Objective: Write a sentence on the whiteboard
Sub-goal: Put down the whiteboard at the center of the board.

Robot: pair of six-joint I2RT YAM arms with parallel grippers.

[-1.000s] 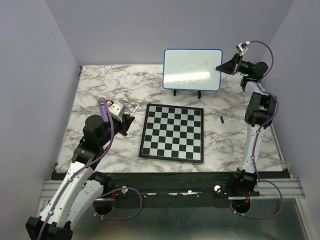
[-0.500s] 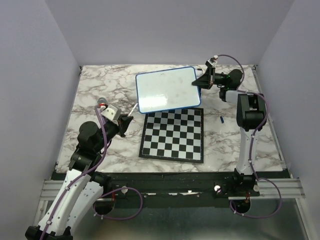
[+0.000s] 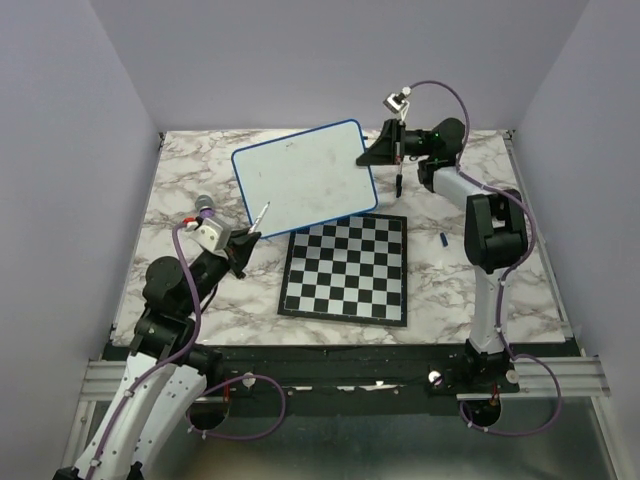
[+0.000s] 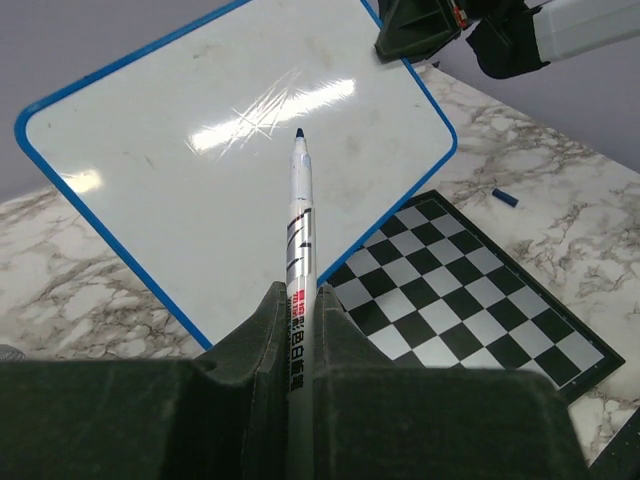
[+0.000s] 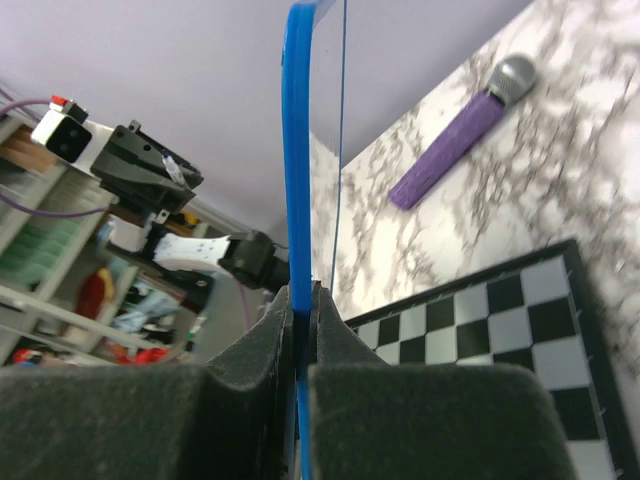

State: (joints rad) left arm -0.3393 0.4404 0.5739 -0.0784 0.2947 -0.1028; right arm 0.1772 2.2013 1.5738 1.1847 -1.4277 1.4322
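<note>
1. Right pincer (image 3: 385, 148): clamped on the thin blue rim at the middle of the right edge of the whiteboard (image 3: 300, 180), one jaw pressed on each face, as seen edge-on from the right wrist. Judged purpose: to lift the board off the table and present it as a writing face.
2. Whiteboard, position: held in the air, tilted, over the far middle of the table (image 3: 190, 175), face turned toward the left arm. Lower edge close to the far edge of the chessboard (image 3: 345, 265) in the top view.
3. Sentence: not yet written. Face blank apart from glare and faint smudges, so the task is judged to be at its start.
4. Marker (image 4: 300, 230): uncapped, dark tip forward, aimed at the middle of the white face in the left wrist view. Cannot tell whether tip and surface touch.
5. Left pincer (image 4: 298, 300): closed tight on the lower barrel of the marker, leaving most of the barrel and the tip free. Judged a pen grip, ready for the first stroke.
6. Chessboard, condition: flat on the table, nearer the arm bases than the board. Judged to have no part in the task.
7. Small blue piece (image 3: 443, 239): lying on the table right of the chessboard, well apart from the marker. Probably the marker's cap, set out of the way.
</note>
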